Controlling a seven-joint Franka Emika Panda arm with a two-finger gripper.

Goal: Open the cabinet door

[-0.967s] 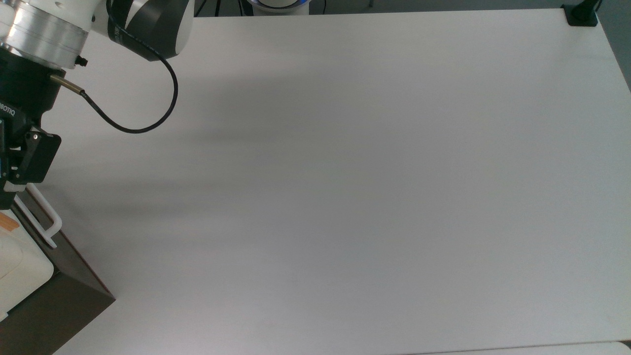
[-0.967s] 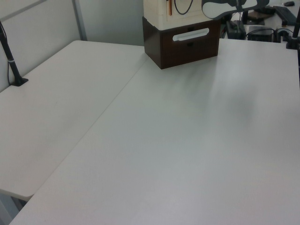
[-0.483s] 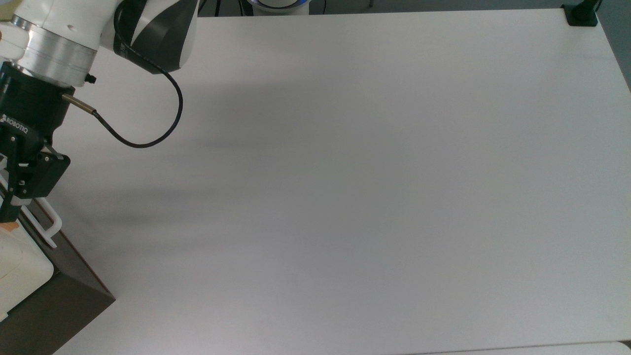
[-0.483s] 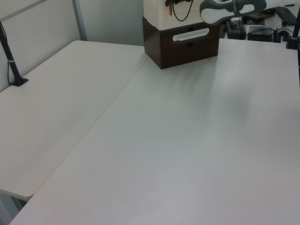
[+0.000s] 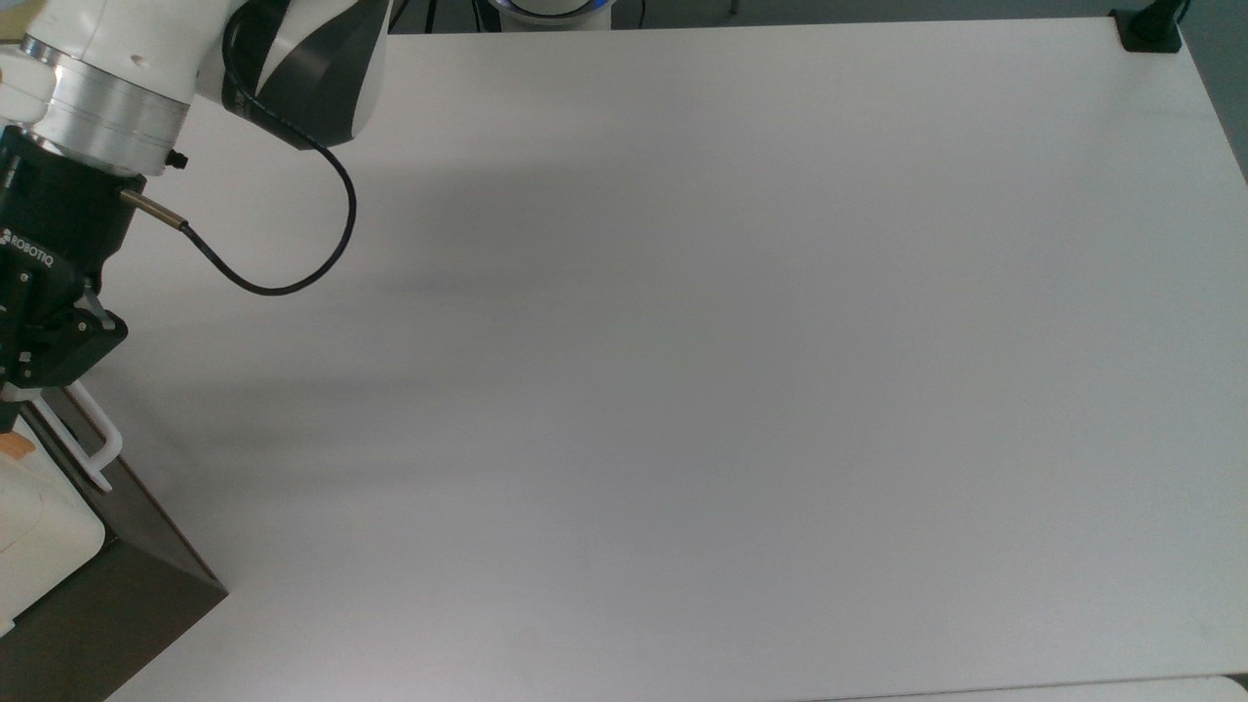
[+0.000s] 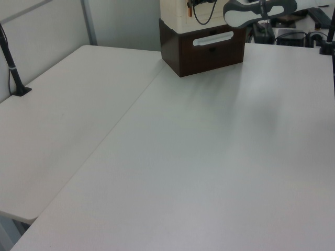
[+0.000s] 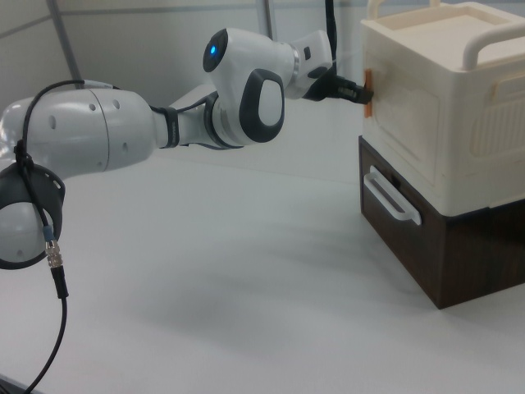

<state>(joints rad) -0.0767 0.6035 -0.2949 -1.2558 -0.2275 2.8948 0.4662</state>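
Note:
The cabinet (image 7: 467, 254) stands at the right view's right, a cream box on a dark brown base with a white U-shaped handle (image 7: 390, 197). The cabinet door (image 7: 406, 115) is the cream panel facing the arm, lying flat against the box. My gripper (image 7: 361, 91) reaches in level and is shut on the door's orange tab (image 7: 368, 90). In the top view my gripper (image 5: 12, 414) is at the left edge, just above the tab (image 5: 12, 446) and the handle (image 5: 88, 439). In the left view the cabinet (image 6: 204, 52) stands at the far end of the table.
The white table (image 5: 682, 390) stretches wide to the top view's right of the cabinet. A black clamp (image 5: 1150, 29) sits at its far right corner. A black post (image 6: 13, 68) stands at the left view's left edge. The arm's cable (image 5: 283, 263) loops beside the wrist.
Over the last second my gripper moved down the top view's left edge to the orange tab. Its finger linkage then drew inward as it shut.

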